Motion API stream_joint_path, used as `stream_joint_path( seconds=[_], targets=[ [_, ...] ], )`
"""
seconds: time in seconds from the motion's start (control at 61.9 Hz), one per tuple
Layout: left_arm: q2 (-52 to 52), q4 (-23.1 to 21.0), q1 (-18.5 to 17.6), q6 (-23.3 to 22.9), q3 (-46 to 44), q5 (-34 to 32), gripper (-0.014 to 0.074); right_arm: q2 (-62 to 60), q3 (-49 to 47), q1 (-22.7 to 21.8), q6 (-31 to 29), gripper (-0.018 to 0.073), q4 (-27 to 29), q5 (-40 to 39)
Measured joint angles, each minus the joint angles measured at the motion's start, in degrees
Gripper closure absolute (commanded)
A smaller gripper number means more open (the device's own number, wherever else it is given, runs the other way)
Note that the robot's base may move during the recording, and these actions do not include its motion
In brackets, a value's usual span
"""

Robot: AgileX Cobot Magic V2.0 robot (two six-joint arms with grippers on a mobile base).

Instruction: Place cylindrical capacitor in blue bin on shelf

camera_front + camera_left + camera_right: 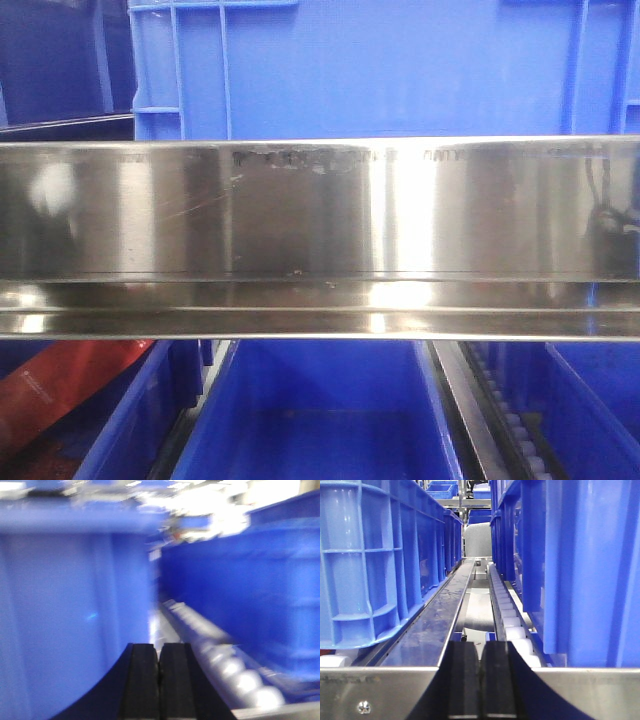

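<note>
Capacitor not in any view, so direction, axis & nearer arm can't be judged. Left end effector & right end effector both pinched closed, empty, at shelf w/ blue bins.

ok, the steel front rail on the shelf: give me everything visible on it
The shelf's front rail is a wide band of polished stainless steel running horizontally across the whole front view. It is mirror-like, with bright vertical glare streaks, blurry dark reflections and a few fine scratches. Faint stamped lettering sits near its top edge. Along the bottom it steps into a narrower lip. A blue bin stands above and behind it, and more blue bins lie below. Neither hand is near it in this view.
</note>
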Motion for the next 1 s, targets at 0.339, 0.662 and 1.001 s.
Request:
stream_joint_path(
  seconds=[0.339,0.662,1.001],
  targets=[
    [-9.58,4.23,7.83,-3.85,5.25,6.11,0.0707,0.00,0.00,0.00,0.00,0.0725,0.00,0.11],
    [-9.66,3.92,6.32,-3.85,5.37,6.23,0.0707,0.00,0.03,0.00,0.00,0.0725,0.00,0.11],
    [-9.69,3.92,4.78,-3.85,5.37,6.23,0.0707,0.00,0.03,0.00,0.00,0.0725,0.00,0.11]
  ],
)
